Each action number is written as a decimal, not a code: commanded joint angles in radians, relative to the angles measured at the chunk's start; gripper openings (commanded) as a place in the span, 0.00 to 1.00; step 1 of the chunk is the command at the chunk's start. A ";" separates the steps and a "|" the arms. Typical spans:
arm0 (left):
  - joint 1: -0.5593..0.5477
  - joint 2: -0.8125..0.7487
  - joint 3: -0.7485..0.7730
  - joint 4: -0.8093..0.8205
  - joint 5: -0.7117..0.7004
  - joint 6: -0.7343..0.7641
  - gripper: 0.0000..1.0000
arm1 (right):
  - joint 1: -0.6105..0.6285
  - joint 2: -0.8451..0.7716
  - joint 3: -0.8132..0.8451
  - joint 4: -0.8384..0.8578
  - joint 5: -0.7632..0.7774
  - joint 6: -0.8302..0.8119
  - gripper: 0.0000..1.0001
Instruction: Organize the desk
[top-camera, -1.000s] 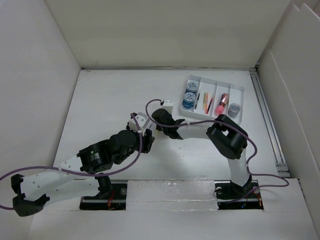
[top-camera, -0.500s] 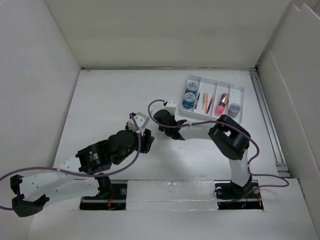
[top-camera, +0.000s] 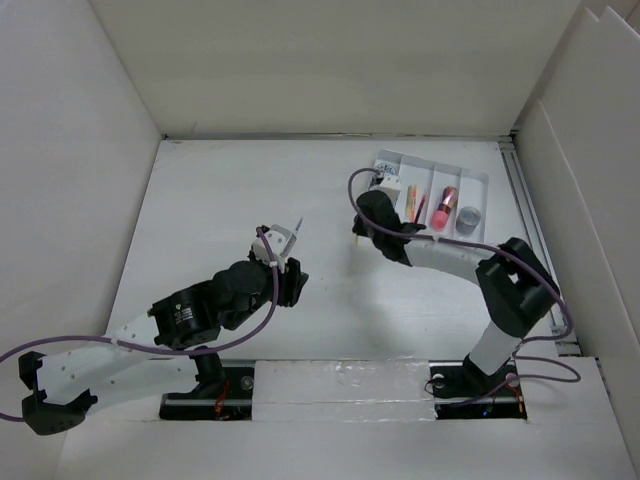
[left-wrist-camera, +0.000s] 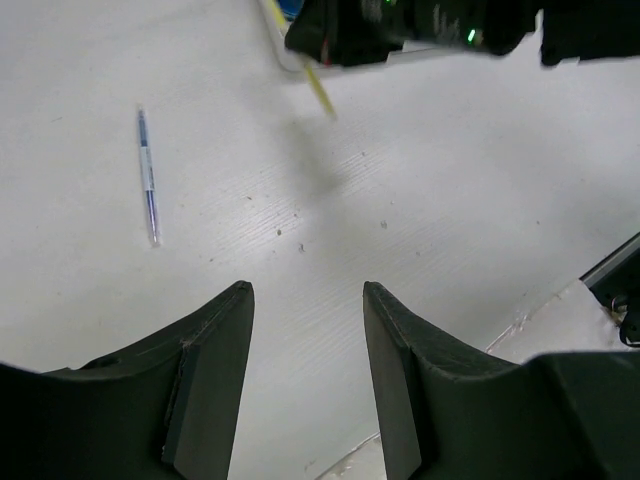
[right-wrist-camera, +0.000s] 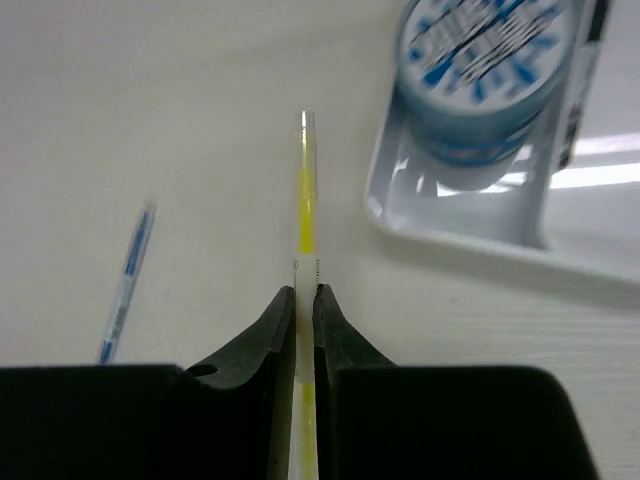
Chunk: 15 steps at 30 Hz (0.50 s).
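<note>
Blue-printed roll (right-wrist-camera: 487, 80), top out of frame

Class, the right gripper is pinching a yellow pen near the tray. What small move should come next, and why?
Probably carry the yellow pen over the tray rim to the compartment holding other pens: the right gripper is shut on it, right beside the tray.

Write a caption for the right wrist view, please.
Right tool shut on a yellow pen, beside the tray.
</note>
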 joint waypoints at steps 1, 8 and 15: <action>0.001 -0.009 0.004 0.025 0.006 0.009 0.43 | -0.125 -0.097 -0.016 0.059 -0.058 -0.029 0.07; 0.001 -0.011 0.002 0.026 0.005 0.011 0.43 | -0.414 0.043 0.131 0.010 -0.193 -0.080 0.08; 0.001 -0.001 0.001 0.025 -0.001 0.007 0.43 | -0.540 0.088 0.172 0.021 -0.309 -0.040 0.15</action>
